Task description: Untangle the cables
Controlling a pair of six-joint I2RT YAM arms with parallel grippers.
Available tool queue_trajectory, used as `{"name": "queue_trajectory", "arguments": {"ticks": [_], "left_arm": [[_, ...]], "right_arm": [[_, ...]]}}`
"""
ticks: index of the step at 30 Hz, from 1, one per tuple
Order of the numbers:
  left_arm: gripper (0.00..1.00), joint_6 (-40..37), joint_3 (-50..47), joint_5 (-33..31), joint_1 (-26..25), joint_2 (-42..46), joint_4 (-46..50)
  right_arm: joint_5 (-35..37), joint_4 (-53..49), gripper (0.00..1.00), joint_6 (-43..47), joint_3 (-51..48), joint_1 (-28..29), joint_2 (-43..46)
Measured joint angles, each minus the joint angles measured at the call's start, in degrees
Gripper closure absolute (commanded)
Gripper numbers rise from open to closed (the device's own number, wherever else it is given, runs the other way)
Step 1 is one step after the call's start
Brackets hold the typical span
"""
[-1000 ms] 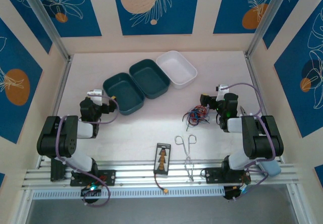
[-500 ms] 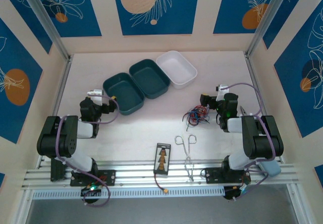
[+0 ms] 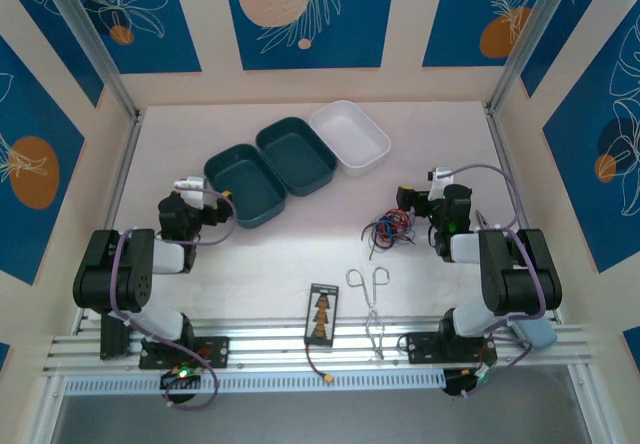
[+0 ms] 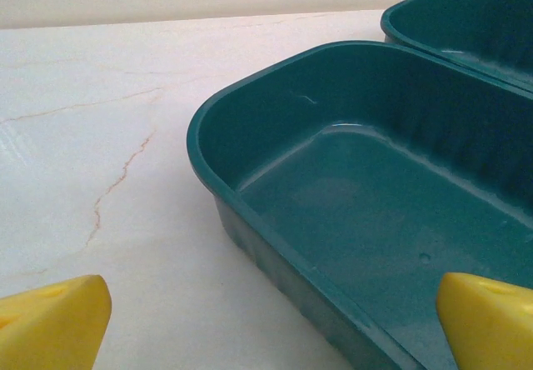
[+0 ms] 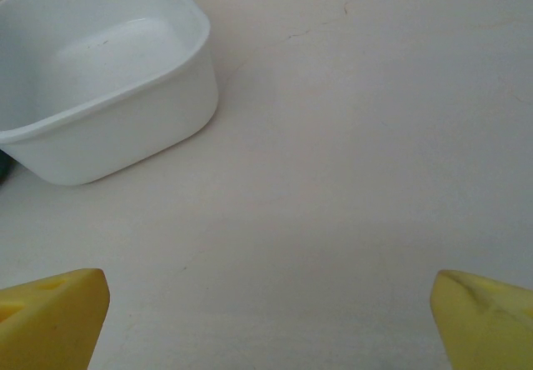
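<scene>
Table top (image 3: 300,264): pale cream, marbled, with thin reddish veins that show close up from the left wrist. Ribbed aluminium rail (image 3: 270,342) along the near edge. Cream walls with blue panels carrying white leaf drawings and orange discs; metal posts in the far corners.

Tangle of thin red, blue and black cables (image 3: 388,228) lies right of centre, just beside the right gripper (image 3: 404,204). Cannot tell from above whether they touch, and single strands are too small to trace.

Two dark teal plastic trays (image 3: 245,186) and a white plastic tray (image 3: 349,136) stand in a diagonal row at the far middle. Silver scissor-like forceps (image 3: 370,299) and a small black card (image 3: 322,316) lie near the rail; the card's orange marks are unreadable.

Left gripper (image 4: 271,320): jaws spread wide, yellow fingertips (image 4: 50,320) astride the near teal tray's corner, second tray cut off top right. Right gripper (image 5: 268,320): jaws spread wide above bare table, white tray cropped at the left edge.
</scene>
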State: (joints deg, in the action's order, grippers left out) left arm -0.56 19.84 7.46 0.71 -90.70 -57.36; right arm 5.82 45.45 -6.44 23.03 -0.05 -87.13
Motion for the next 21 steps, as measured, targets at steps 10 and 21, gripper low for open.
{"name": "queue_trajectory", "arguments": {"ticks": [10,21], "left_arm": [[0.0,0.2,-1.8,-1.3,0.0,5.6,1.2],[0.0,4.6,-2.2,-5.4,-0.1,30.8,19.9]], "right_arm": [[1.9,-4.2,0.01,-0.6,1.0,0.0,1.6],[13.8,-28.5,0.01,-9.4,8.5,-0.1,17.4]]}}
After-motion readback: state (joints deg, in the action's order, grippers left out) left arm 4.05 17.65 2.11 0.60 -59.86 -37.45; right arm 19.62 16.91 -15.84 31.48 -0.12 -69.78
